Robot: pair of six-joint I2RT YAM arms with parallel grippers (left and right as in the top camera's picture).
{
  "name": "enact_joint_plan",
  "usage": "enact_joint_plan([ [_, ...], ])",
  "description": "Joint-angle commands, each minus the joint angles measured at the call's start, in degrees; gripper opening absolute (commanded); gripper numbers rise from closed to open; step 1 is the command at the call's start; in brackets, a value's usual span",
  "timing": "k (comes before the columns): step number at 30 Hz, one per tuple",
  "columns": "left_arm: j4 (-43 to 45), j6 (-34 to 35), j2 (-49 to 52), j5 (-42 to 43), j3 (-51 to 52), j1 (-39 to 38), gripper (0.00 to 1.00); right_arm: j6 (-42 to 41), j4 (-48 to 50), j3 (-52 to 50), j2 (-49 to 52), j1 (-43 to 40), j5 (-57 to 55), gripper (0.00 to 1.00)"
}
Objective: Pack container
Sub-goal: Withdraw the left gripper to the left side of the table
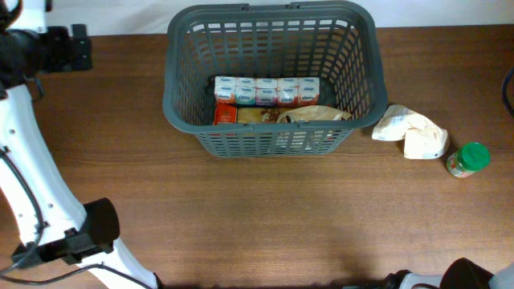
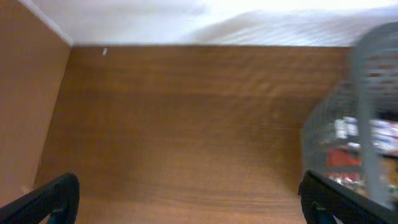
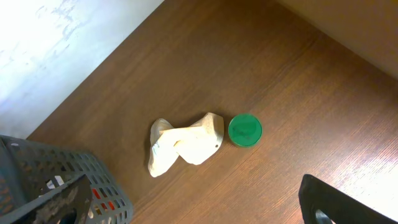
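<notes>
Dark grey container [image 1: 273, 143] on a brown wood-grain worktop [image 1: 257, 217], both robot arms well apart from it.

The worktop fills the overhead view, and a pale white wall [image 1: 450, 12] runs along its far edge. The container stands near that far edge, about midway across. Inside it are a row of small white cartons [image 1: 265, 90], a red packet [image 1: 226, 112] and some crumpled brown paper [image 1: 309, 115]. Just beside it on the right lies a crumpled white bag [image 1: 411, 132], with a green-lidded jar [image 1: 468, 159] close by. The white left arm [image 1: 24, 185] reaches along the left edge of the worktop. The left fingers [image 2: 53, 199] are spread wide over bare wood and hold nothing, with the container at their right. The right fingers [image 3: 339, 205] are also spread wide and hold nothing, above the bag and jar.
</notes>
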State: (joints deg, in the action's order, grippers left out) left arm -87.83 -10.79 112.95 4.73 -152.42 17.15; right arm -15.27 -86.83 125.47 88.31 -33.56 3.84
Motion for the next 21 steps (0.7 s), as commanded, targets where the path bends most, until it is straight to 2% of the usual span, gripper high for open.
enact_joint_plan([
  [1,2.03,2.21,0.61,1.51,7.80,1.42,0.99,-0.48,0.02,0.22,-0.02,-0.26,-0.87,0.99],
  [12,6.03,2.21,0.61,1.51,32.79,1.40,0.99,-0.28,1.18,-0.33,1.14,-0.22,0.20,0.99],
  [21,6.36,2.19,0.61,1.49,38.56,1.40,0.99,-0.07,3.34,-3.48,13.11,-0.22,-3.50,0.99],
])
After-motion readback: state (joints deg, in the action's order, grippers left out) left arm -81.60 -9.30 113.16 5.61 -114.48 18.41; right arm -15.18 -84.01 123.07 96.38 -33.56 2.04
